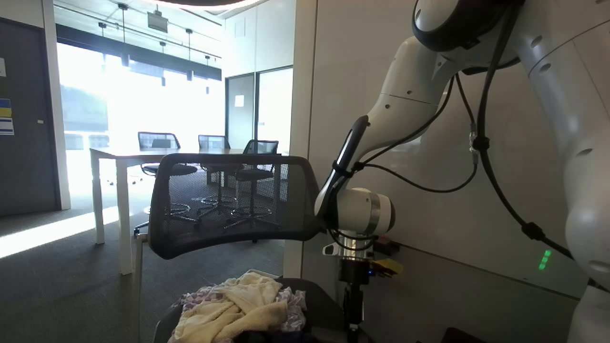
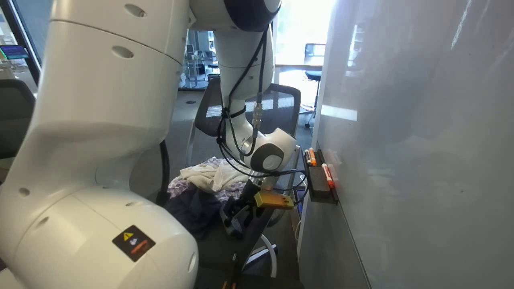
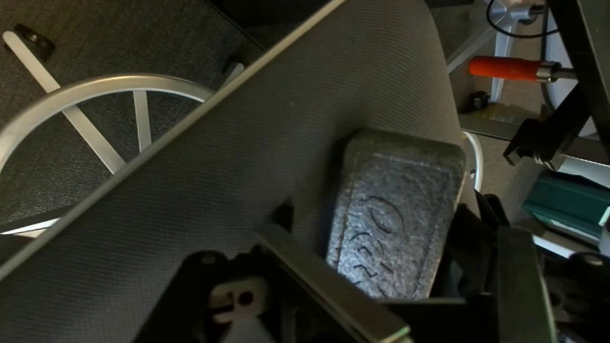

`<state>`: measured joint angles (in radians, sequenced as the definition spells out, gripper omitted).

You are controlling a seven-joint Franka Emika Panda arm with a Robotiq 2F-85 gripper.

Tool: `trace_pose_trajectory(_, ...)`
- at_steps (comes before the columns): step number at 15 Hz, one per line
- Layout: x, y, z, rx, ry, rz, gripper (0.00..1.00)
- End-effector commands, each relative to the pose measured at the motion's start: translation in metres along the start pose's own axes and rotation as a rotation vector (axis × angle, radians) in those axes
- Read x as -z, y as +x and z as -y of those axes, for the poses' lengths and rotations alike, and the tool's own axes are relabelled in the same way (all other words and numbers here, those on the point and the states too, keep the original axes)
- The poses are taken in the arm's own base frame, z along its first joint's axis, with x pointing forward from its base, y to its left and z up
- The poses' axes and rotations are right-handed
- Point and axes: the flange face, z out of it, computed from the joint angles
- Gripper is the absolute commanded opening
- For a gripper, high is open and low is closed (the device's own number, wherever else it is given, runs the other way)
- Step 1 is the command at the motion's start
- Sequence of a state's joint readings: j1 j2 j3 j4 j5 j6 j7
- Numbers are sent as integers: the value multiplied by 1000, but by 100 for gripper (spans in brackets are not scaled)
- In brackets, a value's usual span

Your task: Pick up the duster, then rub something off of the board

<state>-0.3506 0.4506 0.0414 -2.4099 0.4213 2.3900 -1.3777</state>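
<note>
On the chair seat point(image 3: 248, 166), the duster point(image 3: 395, 214) lies ungripped between widely parted fingers point(image 3: 329, 282).

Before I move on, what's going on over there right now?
The robot's end effector is down at a chair seat, with the grey duster between its jaws. They are wide open and do not grip it. No rubbing is under way: the duster is down by the seat, apart from the white board, which shows in both exterior views.
</note>
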Motion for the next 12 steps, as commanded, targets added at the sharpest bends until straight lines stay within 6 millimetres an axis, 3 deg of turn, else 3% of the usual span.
trace_pose_trajectory(1,-5,1,-4,8,42,-31,52)
trace_pose_trajectory(4,-5,1,-2,-9,51,-41,32)
trace_pose_trajectory(7,0,3,6,-30,56,-64,32)
trace_pose_trajectory(12,19,8,42,-55,-61,-62,32)
